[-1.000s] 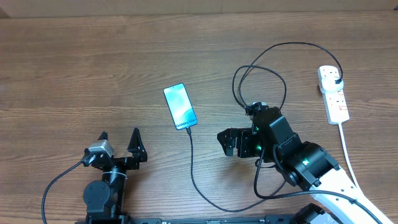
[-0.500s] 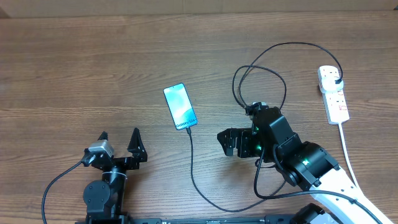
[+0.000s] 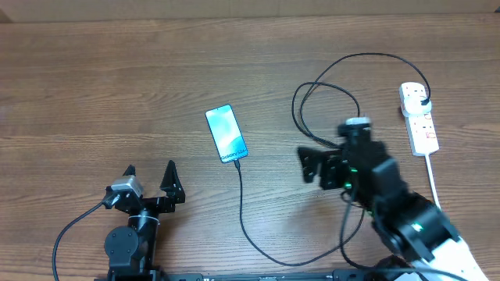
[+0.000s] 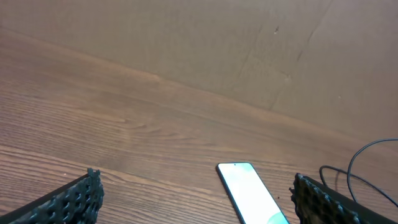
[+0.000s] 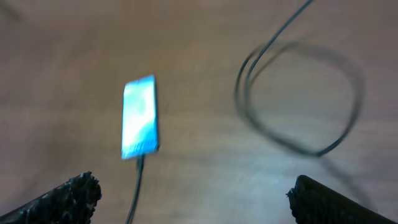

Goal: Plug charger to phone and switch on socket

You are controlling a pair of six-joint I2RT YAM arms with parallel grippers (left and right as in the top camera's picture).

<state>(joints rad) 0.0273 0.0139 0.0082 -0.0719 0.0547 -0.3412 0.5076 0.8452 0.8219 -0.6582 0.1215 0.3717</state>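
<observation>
Right hand [image 3: 306,165]: fingers spread wide, holding nothing, tips pointing toward the left edge of the tabletop [image 3: 94,78]. Left hand [image 3: 150,173]: likewise wide open and empty, parked at the near edge, left of centre. Phone [image 3: 226,133]: flat, screen lit, mid-tabletop between the two hands. Charger [image 3: 241,211]: tip meets the phone's near short edge and appears seated; cable loops along the near edge, coils behind the right hand, and ends in a plug on the socket's far end. Socket [image 3: 419,117]: near the right edge, long axis running far to near; switch position too small to read. Judgement: the socket lies rightward, behind the right hand's fingertips, and the right arm is much nearer.
</observation>
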